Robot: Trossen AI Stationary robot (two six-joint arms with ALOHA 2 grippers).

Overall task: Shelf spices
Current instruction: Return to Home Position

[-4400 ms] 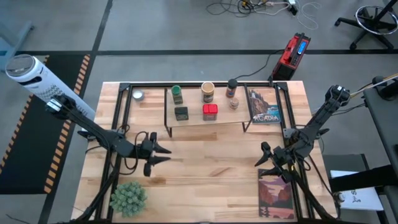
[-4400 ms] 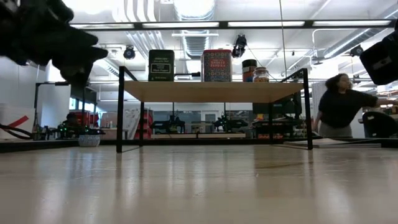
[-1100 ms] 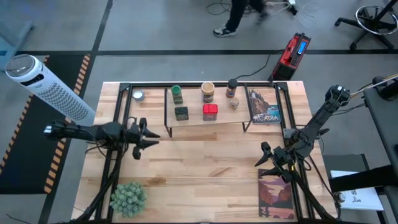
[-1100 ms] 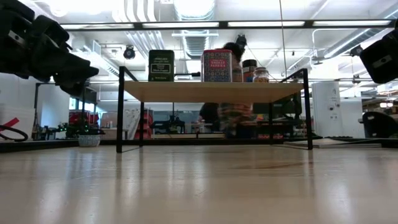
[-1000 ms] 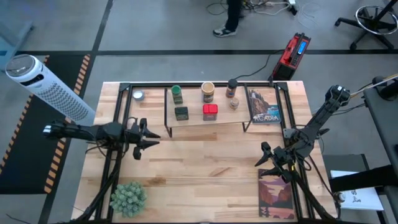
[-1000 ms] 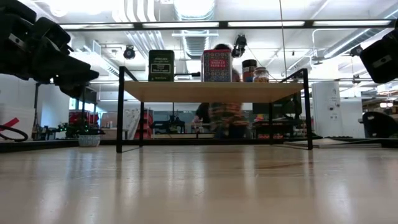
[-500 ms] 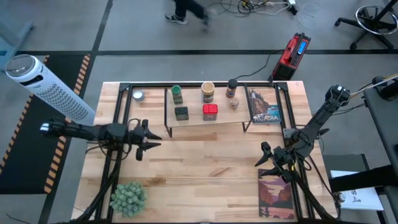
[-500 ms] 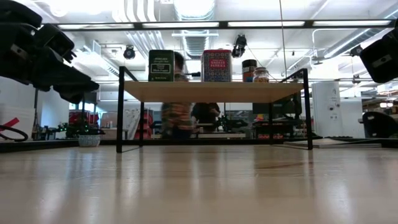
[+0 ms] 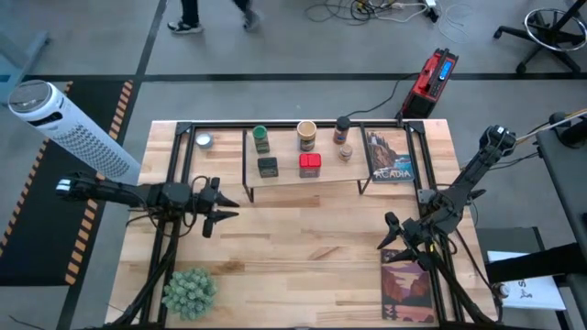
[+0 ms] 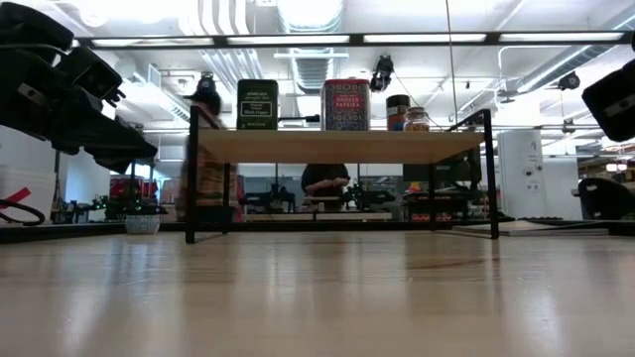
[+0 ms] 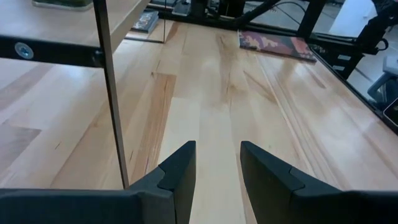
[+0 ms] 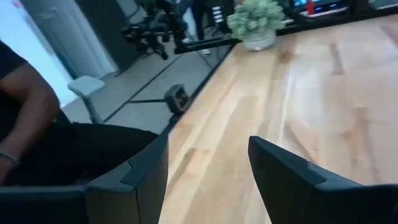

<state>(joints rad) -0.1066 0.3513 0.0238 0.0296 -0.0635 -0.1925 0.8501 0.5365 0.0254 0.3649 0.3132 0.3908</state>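
Retreat marked the left arm. Its left gripper [image 9: 231, 207], which a few seconds earlier had hung nearer the table's middle, had drawn back left and slightly farther away. It now lay just off the shelf's near left corner, pointing right. Its fingers [image 11: 177, 171] stood moderately apart with only bare wood between them. The right gripper [image 9: 385, 233] had hardly shifted. It hovered near the right edge, just beyond a flat picture-cover book [image 9: 406, 289], its fingers spread wide and empty. A person [image 10: 208, 169] beyond the table had walked leftward.

The low shelf of pale wooden board in a thin black metal frame [image 9: 293, 177] stood at the far middle of the wooden tabletop [image 9: 303, 247]. Six spices stood upright on its board. Along the far side were a green-lidded jar [image 9: 261, 139] at left, a tan cylinder [image 9: 306, 136] in the middle and a dark-lidded brown jar [image 9: 342, 130] at right. A small pale jar [image 9: 345, 152] stood just nearer than the brown jar. Nearer still, a dark square tin [image 9: 267, 166] and a red square tin [image 9: 310, 164] stood side by side but apart, their labels facing the near edge.
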